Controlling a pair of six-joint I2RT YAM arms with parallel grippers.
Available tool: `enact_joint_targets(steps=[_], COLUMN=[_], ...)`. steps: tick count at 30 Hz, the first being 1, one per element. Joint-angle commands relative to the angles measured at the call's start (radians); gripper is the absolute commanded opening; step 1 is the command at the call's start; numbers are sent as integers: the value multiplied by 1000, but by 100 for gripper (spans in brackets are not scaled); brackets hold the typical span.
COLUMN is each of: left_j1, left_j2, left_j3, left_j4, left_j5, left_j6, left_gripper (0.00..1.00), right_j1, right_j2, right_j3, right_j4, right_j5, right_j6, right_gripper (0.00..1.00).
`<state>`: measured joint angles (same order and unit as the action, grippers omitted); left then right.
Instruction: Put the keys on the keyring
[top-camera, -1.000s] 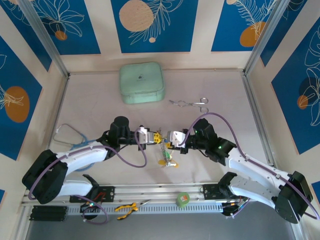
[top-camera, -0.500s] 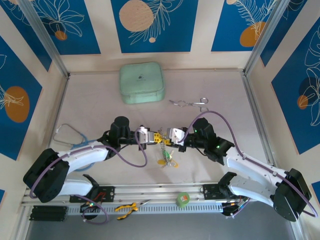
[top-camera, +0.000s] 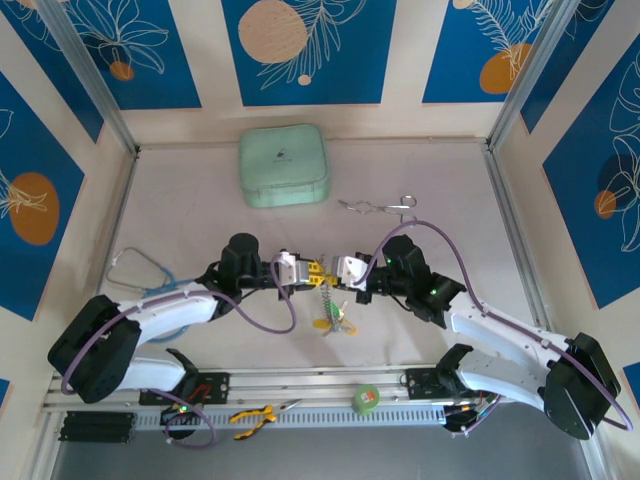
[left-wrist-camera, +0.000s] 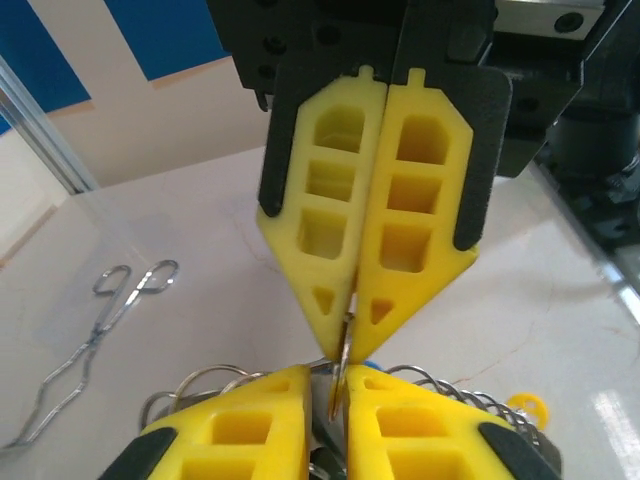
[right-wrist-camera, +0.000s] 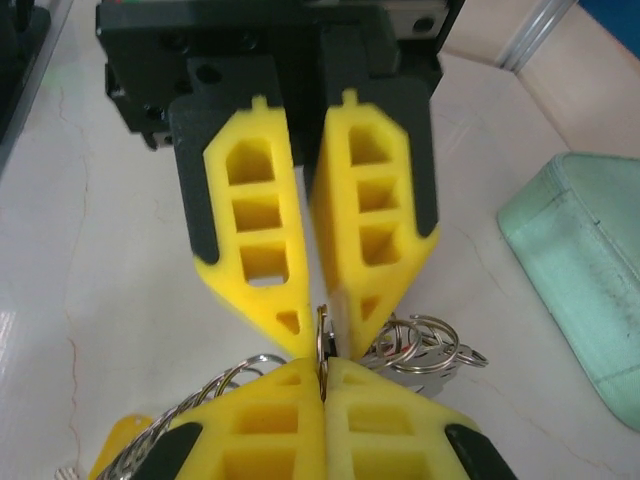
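Observation:
Both grippers meet tip to tip above the table's middle. My right gripper is shut on the edge of a thin silvery ring, the keyring, seen edge-on. My left gripper faces it with jaws slightly parted. The ring stands in that gap, close to one finger. Below the grippers hang the keys, with a yellow tag and small split rings. A coil of wire loops runs off beside the fingers. How the keys join the ring is hidden.
A mint-green case lies at the back. Silver forceps lie behind the right arm. A wire loop sits at the left. A green tape roll and pliers rest on the near rail.
My right gripper has closed on the ring and edged left. The left jaws have parted slightly. The hanging keys have hardly moved.

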<state>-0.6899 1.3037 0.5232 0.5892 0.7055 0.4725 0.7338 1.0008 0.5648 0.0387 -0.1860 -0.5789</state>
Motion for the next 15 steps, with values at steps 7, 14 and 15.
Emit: enact_joint_targets(steps=[7,14,15], left_j1=[-13,-18,-17], left_j2=[-39,-38,-40], left_j3=[47,52,51], left_j4=[-153,-122,-119], left_j5=[-73,-77,-78], left_j6=[80,64,62], left_gripper=[17,18,18], right_j1=[21,70,77], right_j2=[45,134,147], right_j3=[199,329,345], right_j4=[-327,-466,-480], right_j5=[63,150,166], right_j6=[-113,-173,-180], right_gripper=[0,0,0])
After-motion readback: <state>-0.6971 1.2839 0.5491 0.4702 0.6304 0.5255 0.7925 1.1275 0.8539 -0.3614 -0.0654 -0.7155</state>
